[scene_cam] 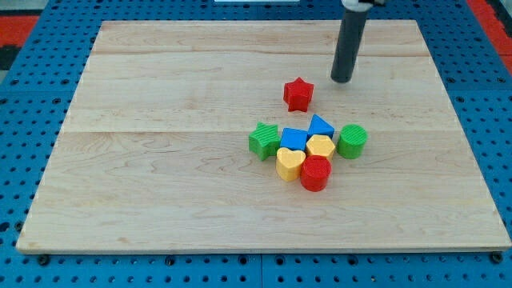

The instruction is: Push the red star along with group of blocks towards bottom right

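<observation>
My tip [342,80], a bare rod with no claw to open or close, is seen just upper-right of the red star [298,94], above the clustered blocks [308,149] on the wooden board [160,160].
</observation>
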Tool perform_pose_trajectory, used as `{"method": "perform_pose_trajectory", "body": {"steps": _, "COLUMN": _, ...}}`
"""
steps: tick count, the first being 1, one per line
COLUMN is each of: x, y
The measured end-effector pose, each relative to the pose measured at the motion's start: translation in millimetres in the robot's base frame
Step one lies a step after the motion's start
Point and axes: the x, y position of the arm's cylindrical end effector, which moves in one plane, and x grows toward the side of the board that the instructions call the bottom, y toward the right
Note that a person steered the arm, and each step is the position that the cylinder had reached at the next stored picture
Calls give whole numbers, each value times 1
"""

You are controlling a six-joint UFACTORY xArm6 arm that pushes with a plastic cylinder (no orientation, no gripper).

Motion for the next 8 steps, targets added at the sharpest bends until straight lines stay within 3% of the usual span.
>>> {"method": "perform_pose_trajectory", "body": {"steps": 1, "x": 0, "y": -17}}
{"method": "perform_pose_trajectory", "body": {"steps": 2, "x": -31, "y": -42}}
{"method": "perform_pose_trajectory", "body": {"steps": 3, "x": -10, "y": -111}}
{"method": "perform_pose_trajectory", "body": {"steps": 4, "x": 13, "y": -139}}
{"method": "perform_pose_trajectory", "body": {"steps": 5, "x": -49, "y": -116}}
{"method": "perform_pose_trajectory", "body": {"steps": 6, "x": -13, "y": -44}}
{"method": "perform_pose_trajectory", "body": {"steps": 8, "x": 75, "y": -138}}
